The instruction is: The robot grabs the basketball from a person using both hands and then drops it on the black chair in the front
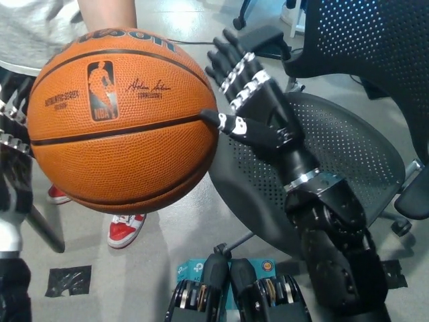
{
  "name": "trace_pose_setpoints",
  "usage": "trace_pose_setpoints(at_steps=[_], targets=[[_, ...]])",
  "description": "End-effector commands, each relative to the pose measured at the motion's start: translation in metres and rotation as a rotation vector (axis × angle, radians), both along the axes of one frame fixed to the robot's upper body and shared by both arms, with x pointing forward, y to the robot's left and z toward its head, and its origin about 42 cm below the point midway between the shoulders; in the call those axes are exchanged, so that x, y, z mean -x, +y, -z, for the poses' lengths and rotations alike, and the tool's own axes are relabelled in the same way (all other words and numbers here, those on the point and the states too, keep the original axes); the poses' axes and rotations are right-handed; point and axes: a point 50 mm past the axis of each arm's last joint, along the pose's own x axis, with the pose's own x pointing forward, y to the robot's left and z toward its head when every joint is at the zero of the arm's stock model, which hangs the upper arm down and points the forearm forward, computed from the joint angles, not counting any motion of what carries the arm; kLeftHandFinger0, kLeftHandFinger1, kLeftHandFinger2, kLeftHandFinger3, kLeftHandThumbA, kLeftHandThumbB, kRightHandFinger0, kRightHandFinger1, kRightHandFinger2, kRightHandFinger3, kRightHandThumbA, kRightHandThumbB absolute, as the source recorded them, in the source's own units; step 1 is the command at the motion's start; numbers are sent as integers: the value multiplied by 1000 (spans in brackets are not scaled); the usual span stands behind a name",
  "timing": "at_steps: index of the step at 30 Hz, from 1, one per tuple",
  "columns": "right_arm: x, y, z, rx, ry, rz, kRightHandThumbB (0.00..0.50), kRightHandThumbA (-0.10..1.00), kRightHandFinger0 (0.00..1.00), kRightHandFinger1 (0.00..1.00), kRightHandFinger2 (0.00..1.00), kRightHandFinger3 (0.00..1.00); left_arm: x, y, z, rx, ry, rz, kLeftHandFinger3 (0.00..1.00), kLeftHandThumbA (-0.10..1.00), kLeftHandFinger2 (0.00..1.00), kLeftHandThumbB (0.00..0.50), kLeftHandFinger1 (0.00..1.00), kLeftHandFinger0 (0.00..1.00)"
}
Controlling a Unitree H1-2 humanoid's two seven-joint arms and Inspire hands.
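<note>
— Black right hand (251,111): where does it sit, and how are its fingers?

— It sits right of centre in the upper half of the frame, fingers spread apart and pointing toward the upper left. The thumb tip touches the right side of the basketball (124,121); the other fingers (231,64) stand just beside the ball's upper right curve, and whether they touch it cannot be told. The hand holds nothing.

— And the ball itself?

— It fills the upper left and centre-left of the frame, orange with black seams, its printed logo and signature facing the camera. A person's forearm (107,13) comes down from the top edge and meets the ball at its top.

— Is the white left hand (12,141) visible?

— Only a sliver at the left edge, just beside the ball's left side. Whether its fingers are apart or closed cannot be told, nor whether it touches the ball.

— What lies around them?

— The black chair (342,144) is on the right, its perforated seat under the right hand and forearm, its mesh back rising in the upper right corner. The person wears a grey shirt (33,30) in the upper left corner, and red-and-white shoes (124,228) show on the grey floor (174,238) below the ball.
</note>
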Motion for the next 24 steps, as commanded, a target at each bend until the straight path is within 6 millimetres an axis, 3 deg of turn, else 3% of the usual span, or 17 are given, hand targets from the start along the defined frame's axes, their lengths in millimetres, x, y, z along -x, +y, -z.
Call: trace_pose_setpoints(at_steps=[1,3,4,7,8,12,13,15,20,21,24], targets=[[-9,20,11,22,-17,-32,390,1000,1000,1000,1000,1000,-8,-17,-8,-19,-32,5,1000,1000,1000,160,1000,1000],[-14,28,28,35,24,-46,390,1000,1000,1000,1000,1000,-13,-23,-3,-14,-10,11,1000,1000,1000,175,1000,1000],[-16,32,33,38,49,-55,402,1000,1000,1000,1000,1000,-16,-25,0,-6,-9,23,1000,1000,1000,158,1000,1000],[-17,32,34,36,45,-54,402,1000,1000,1000,1000,1000,-16,-26,0,-6,-9,21,1000,1000,1000,158,1000,1000],[-18,52,48,31,94,-80,398,1000,1000,1000,1000,1000,-30,-37,9,-11,26,31,1000,1000,1000,167,1000,1000],[-19,55,51,28,94,-82,394,1000,1000,1000,1000,1000,-32,-39,10,-13,27,29,1000,1000,1000,167,1000,1000],[-20,72,64,92,108,-89,392,1000,1000,1000,1000,1000,-44,-53,20,-23,48,48,1000,1000,1000,159,1000,1000],[-20,80,71,124,125,-82,399,1000,1000,1000,1000,1000,-46,-59,24,-34,59,49,1000,1000,1000,169,1000,1000],[-17,91,73,129,110,-91,388,1000,1000,1000,1000,1000,-47,-65,26,-80,57,49,1000,1000,1000,136,1000,1000],[-12,98,65,130,82,-103,368,1000,1000,1000,1000,1000,-50,-69,26,-100,53,49,1000,1000,1000,132,1000,1000],[-7,109,54,133,13,-101,387,1000,1000,1000,1000,1000,-52,-74,27,-131,53,60,1000,1000,1000,117,1000,1000]])
